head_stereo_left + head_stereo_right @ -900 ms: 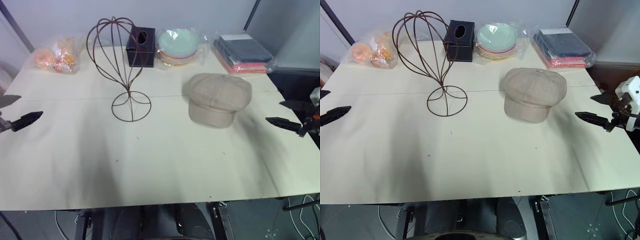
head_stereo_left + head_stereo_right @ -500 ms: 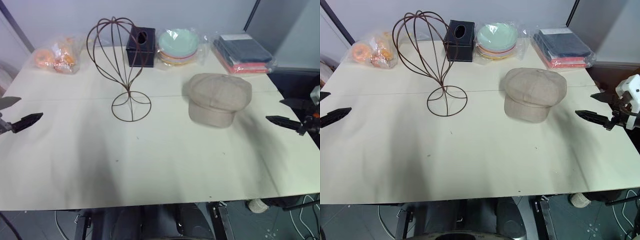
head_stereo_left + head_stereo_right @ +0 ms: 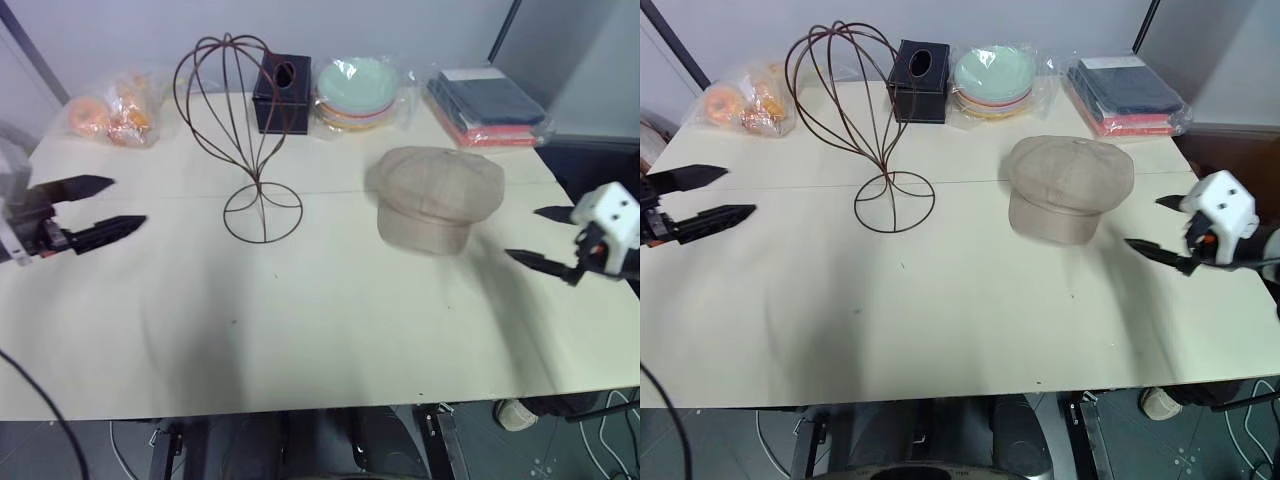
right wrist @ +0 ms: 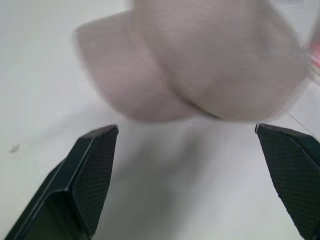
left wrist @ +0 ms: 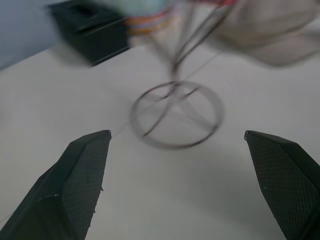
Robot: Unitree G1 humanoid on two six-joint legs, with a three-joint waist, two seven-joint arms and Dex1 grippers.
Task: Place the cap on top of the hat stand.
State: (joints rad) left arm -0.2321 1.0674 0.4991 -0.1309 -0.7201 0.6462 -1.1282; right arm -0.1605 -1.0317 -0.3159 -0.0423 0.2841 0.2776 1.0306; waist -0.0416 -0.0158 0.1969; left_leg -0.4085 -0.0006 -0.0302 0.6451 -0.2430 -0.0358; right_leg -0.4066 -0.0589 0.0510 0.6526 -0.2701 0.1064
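The beige cap (image 3: 438, 198) lies flat on the cream table (image 3: 320, 330), right of centre, brim toward the front. The dark wire hat stand (image 3: 256, 172) stands upright left of it, its cage bare. My left gripper (image 3: 128, 201) hovers open over the table's left side, pointing at the stand's stem (image 5: 174, 75). My right gripper (image 3: 522, 233) is open just right of the cap, a short gap away and not touching it. In the right wrist view the cap (image 4: 200, 65) sits straight ahead between the spread fingers (image 4: 90, 170).
Along the back edge stand a black tissue box (image 3: 280, 93), wrapped stacked plates (image 3: 355, 90), a bag of folded cloths (image 3: 490, 108) and a bag of orange items (image 3: 112, 115). The table's front half is bare.
Both grippers have moved inward over the table: the left toward the hat stand, the right toward the cap. Cap and stand have not moved.
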